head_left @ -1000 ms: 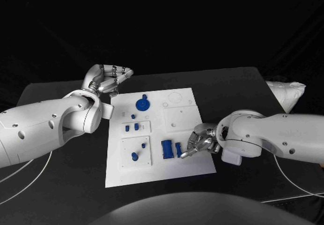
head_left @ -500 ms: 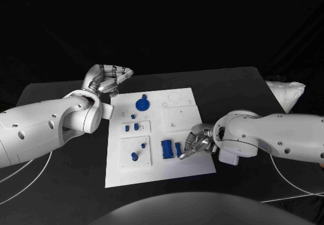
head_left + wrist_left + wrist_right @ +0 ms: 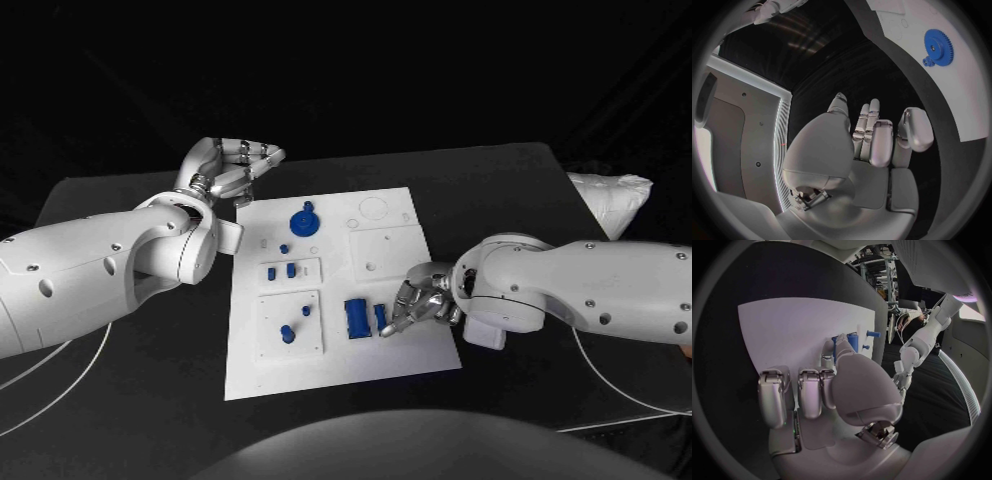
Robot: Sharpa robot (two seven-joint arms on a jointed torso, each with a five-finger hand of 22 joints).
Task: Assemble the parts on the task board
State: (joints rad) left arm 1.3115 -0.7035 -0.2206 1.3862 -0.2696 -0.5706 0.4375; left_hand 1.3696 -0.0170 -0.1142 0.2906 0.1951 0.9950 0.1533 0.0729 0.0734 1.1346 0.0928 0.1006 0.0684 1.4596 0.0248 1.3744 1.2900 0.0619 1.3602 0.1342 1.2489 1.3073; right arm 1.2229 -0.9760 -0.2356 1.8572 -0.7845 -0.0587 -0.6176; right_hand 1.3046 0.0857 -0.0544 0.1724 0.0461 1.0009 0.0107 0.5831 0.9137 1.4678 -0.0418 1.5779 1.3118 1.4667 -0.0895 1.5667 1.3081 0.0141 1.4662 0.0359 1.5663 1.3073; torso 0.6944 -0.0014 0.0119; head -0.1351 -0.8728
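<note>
Blue parts (image 3: pixel 356 317) — scattered on white task board (image 3: pixel 404 357)

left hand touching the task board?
Apart. In the left wrist view a strip of black table separates the left hand from the task board; the head view shows the hand off the board's far corner.

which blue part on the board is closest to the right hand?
The narrow blue block, the slimmer one of the pair near the task board's front right. The right hand's fingertips hover well above it; the wider block lies just beyond.

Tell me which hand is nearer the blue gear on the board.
Left. The left hand hovers off the board's far corner beside the blue gear; the right hand is over by the blue blocks.
</note>
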